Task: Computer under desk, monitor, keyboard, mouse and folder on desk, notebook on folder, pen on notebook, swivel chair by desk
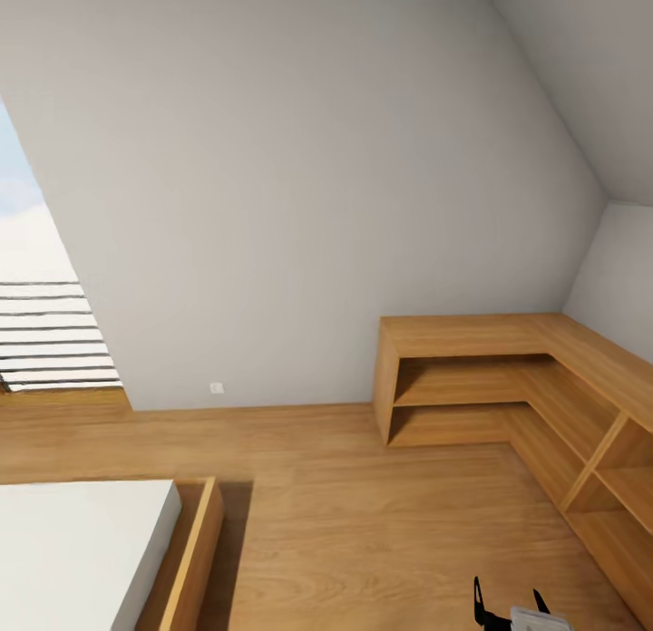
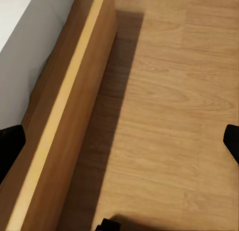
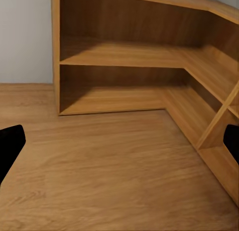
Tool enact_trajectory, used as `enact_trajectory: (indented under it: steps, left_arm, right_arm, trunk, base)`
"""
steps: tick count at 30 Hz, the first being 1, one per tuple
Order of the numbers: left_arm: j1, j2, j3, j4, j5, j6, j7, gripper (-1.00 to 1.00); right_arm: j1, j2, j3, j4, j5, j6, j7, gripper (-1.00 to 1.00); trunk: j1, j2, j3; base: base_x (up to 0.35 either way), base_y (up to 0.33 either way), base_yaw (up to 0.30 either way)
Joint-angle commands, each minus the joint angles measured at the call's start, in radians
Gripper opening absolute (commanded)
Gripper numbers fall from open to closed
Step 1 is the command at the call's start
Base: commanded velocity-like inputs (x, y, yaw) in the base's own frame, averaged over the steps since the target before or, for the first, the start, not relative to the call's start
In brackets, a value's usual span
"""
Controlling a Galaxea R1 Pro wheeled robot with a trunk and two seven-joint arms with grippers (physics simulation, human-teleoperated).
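In a bedroom under a sloping white wall [image 1: 299, 178], the robot faces a bare stretch of wood floor [image 1: 363, 522] with none of the workspace items in front of it. A low L-shaped wooden shelf unit [image 1: 508, 377] fills the far right corner, its open shelves holding nothing. At lower left, the corner of a bed shows a white mattress [image 1: 73, 549] inside a wooden frame [image 1: 195, 549], which throws a dark shadow on the floor beside it. A window with a barred railing outside lets in daylight at the left edge, and a small white wall socket [image 1: 216, 388] sits just above the floor line. The right tool [image 1: 511, 606] pokes into the bottom of the head view, its two black fingers spread apart and gripping nothing; its wrist camera looks at the shelf unit. The left tool [image 2: 119, 141] hangs released over the floor beside the bed frame, its fingertips wide apart at the wrist picture's edges.
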Motion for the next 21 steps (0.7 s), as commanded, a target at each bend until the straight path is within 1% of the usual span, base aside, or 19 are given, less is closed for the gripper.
enact_trajectory:
  steps: [1,21]
  left_arm:
    - [-0.001,0.0,-0.008,0.0,0.003,-0.003,0.009,1.0]
    - [-0.001,0.0,-0.01,0.005,0.003,-0.003,0.007,1.0]
  right_arm:
    - [0.0,0.0,0.009,-0.001,-0.005,-0.001,-0.005,1.0]
    - [0.0,0.0,0.009,-0.001,-0.005,0.011,-0.005,1.0]
  trunk:
    - [0.001,-0.001,-0.002]
    - [0.001,-0.001,-0.002]
  base:
    - [0.33,0.0,0.0]
    - [0.33,0.0,0.0]
